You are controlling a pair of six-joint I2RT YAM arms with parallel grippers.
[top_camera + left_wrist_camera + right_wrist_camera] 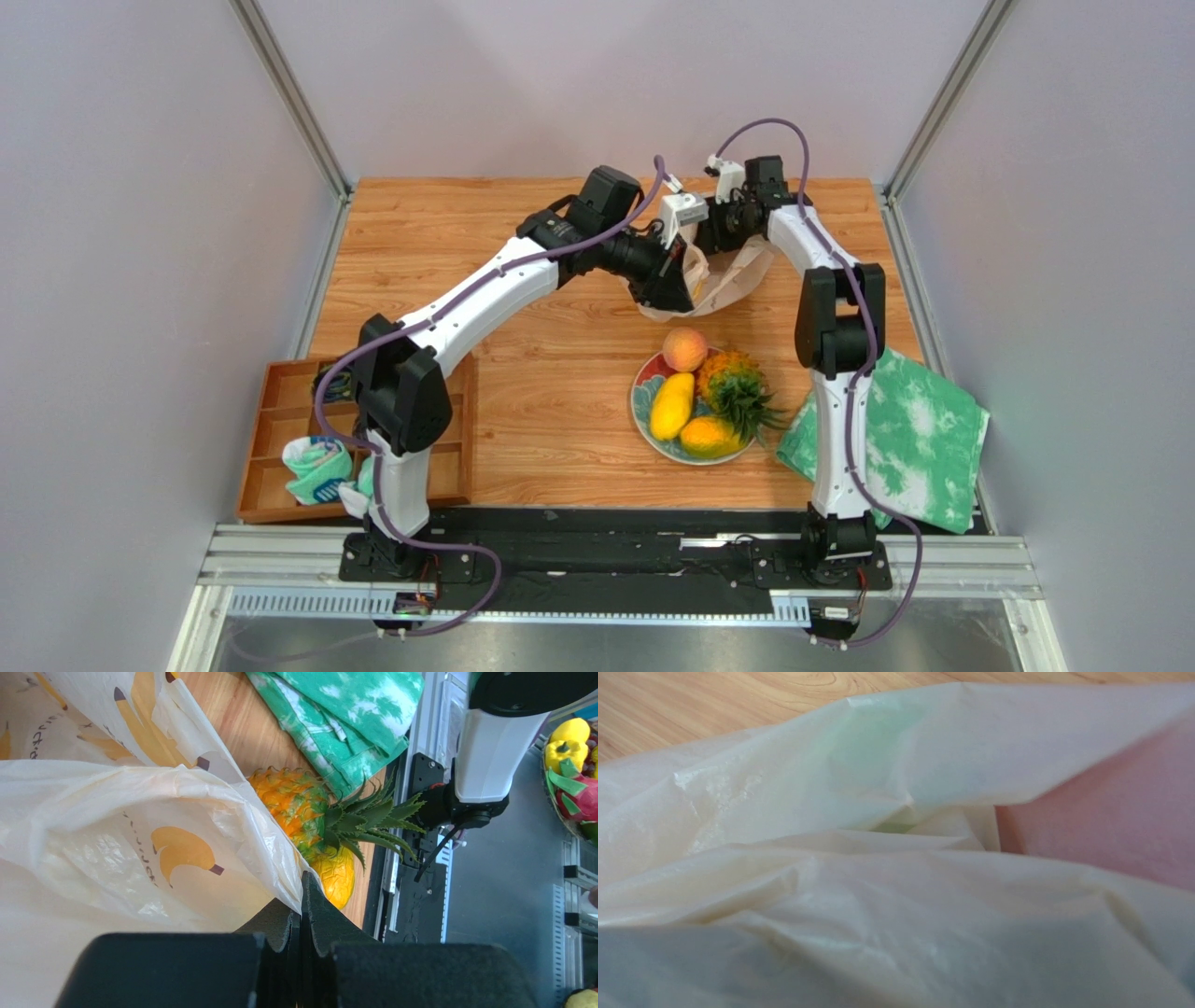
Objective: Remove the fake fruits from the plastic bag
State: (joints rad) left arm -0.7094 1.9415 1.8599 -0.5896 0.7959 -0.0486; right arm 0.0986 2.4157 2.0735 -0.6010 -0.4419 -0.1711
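Observation:
The translucent white plastic bag (732, 280) with printed bananas lies at the back middle of the table. My left gripper (679, 290) is shut on its thin edge (281, 882), with the jaws pressed together on the film. My right gripper (706, 227) is at the bag's far side. In the right wrist view the bag (892, 903) fills the frame and hides the fingers, and a pink shape (1116, 812) and a green tint (892, 742) show through the plastic. A peach (685, 347), two mangoes (672, 406) and a pineapple (730, 381) lie on a plate (640, 399).
A green-and-white cloth (905, 434) lies at the right front edge. A wooden divided tray (281, 413) at the left front holds a teal-and-white item (316, 469). In the left wrist view a basket of other produce (572, 763) shows beyond the table.

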